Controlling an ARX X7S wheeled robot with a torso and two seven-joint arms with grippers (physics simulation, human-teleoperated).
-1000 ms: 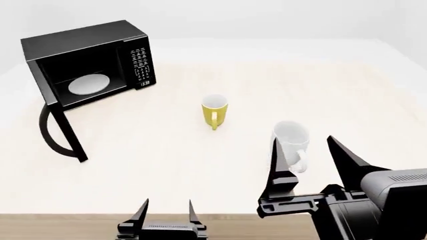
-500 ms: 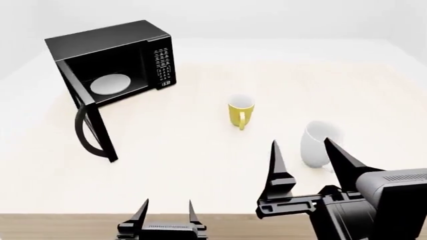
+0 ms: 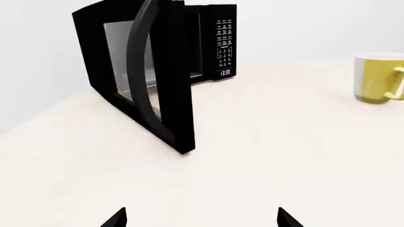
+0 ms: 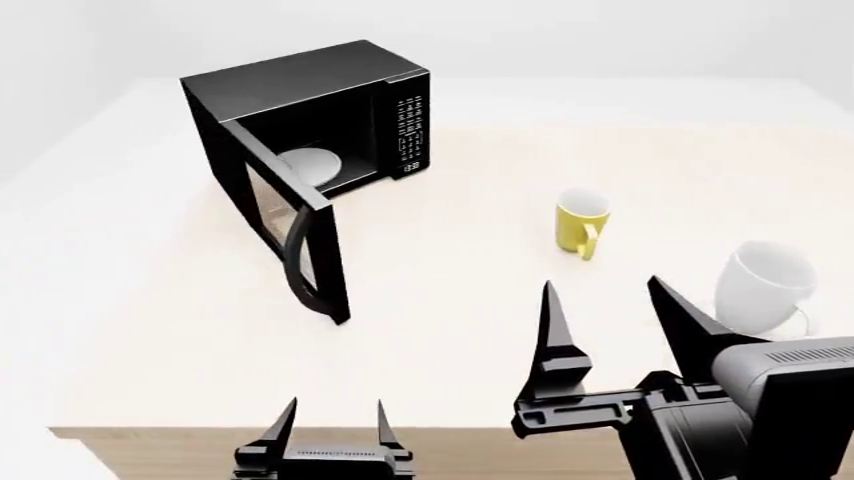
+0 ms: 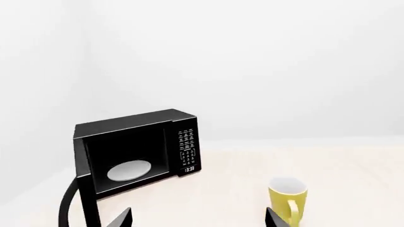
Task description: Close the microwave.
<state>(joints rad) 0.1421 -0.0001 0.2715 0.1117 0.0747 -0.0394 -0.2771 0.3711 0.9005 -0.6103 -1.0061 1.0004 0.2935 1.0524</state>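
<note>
**A:** Where is the microwave [image 4: 314, 110]?

**B:** At the far left of the pale table [image 4: 534, 290], its door [image 4: 296, 232] swung wide open towards the near side.

**A:** How do you think it will handle?

**B:** Probably a heavy, rigid box that stays put, while the hinged door should swing with a light push. I would press the door's outer face near its free edge, by the curved handle [image 3: 140, 71], not grip it.

**A:** Materials?

**B:** Glossy black casing, a glass window, a white-marked keypad [image 4: 408, 125], and a round white plate [image 5: 129, 170] inside. The table looks matt and finely grained.

**A:** And the grippers?

**B:** The left gripper [image 4: 330, 424] and right gripper [image 4: 614, 335] both have fingers spread apart, empty, well short of the door. A yellow mug [image 4: 582, 221] and white mug [image 4: 762, 288] stand to the right.
</note>
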